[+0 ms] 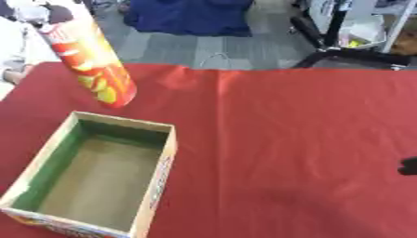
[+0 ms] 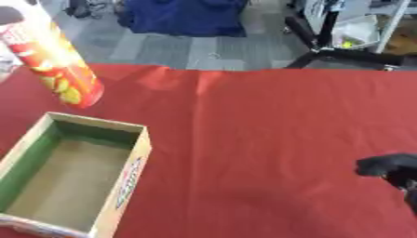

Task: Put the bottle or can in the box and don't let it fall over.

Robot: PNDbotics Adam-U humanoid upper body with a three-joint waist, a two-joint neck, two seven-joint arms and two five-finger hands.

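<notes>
red cloth (image 1: 293,139) with soft creases covers the table; behind it i see grey floor, a blue fabric heap (image 1: 191,16) and black stand legs (image 2: 334,49). the tall can (image 1: 91,65), a glossy red-orange tube, leans just beyond the open cardboard box (image 1: 155,186) with green inner walls. my right hand (image 2: 391,169) shows dark at the right edge; i cannot tell its fingers.

Red cloth (image 1: 285,139) over the table. Behind it, grey floor (image 1: 171,49), a blue cloth heap (image 1: 191,16), a black stand (image 2: 326,44) with legs.
</notes>
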